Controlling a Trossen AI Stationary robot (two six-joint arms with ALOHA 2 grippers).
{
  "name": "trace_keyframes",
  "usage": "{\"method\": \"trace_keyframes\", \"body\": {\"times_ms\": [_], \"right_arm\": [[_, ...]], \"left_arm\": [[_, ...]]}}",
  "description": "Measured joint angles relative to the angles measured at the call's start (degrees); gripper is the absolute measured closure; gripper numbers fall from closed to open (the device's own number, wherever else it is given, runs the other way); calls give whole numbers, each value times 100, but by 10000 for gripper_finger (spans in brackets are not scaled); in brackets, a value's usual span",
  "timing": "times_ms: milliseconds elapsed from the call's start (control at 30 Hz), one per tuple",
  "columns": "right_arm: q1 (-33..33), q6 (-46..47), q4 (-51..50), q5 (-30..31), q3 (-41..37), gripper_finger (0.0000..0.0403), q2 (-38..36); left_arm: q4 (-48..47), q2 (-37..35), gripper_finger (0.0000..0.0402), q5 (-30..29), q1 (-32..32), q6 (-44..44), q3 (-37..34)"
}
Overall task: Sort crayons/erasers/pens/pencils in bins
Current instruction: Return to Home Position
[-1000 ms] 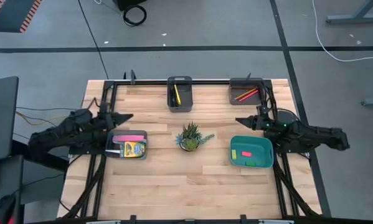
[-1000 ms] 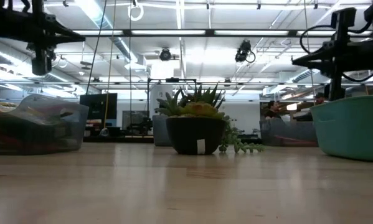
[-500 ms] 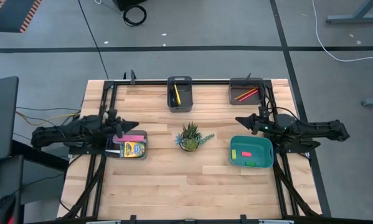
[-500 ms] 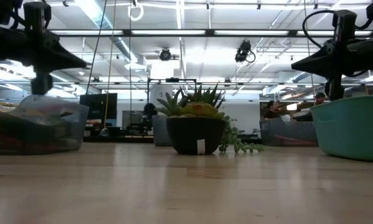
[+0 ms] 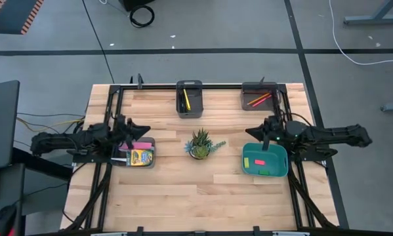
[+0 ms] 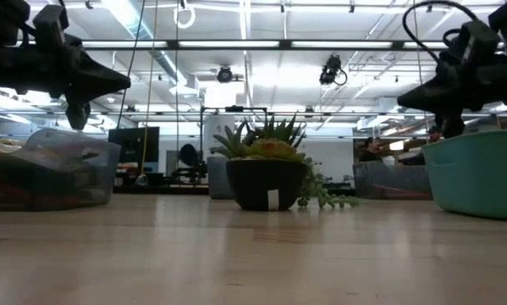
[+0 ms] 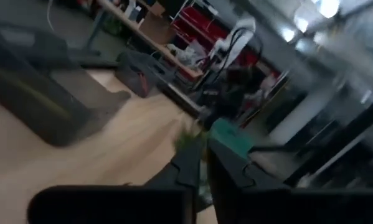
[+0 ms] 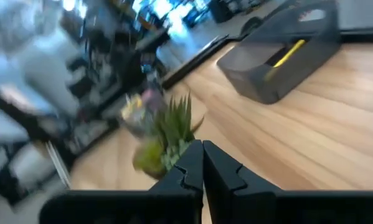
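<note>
**Both grippers empty above sorted bins**

Left gripper (image 5: 145,128): fingers nearly together, holding nothing, above the grey bin (image 5: 134,152) containing the crayon box (image 5: 141,157), long axis across the table. Right gripper (image 5: 249,136): closed, empty, beside the teal bin (image 5: 265,160).

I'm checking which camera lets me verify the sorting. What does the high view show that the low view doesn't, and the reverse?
Only the high view shows bin contents: the crayon box in the left grey bin, pencils in the far right bin, erasers in the teal bin. Only the low view shows the room behind, with ceiling lights. Both show the potted plant, the teal bin, and the left hand and right hand raised above the table.
</note>
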Motion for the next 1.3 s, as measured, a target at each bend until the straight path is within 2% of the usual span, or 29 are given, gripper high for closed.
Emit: {"method": "trace_keyframes", "body": {"times_ms": [167, 300, 1300], "right_arm": [[1, -895, -35, -168, 4, 389, 228], [1, -929, -39, -182, 6, 388, 292], [1, -929, -45, -181, 6, 386, 289]], "left_arm": [[21, 88, 346, -13, 0, 1988, -4], [63, 95, 337, -21, 0, 2796, -7], [130, 93, 339, -19, 0, 2745, -17]]}}
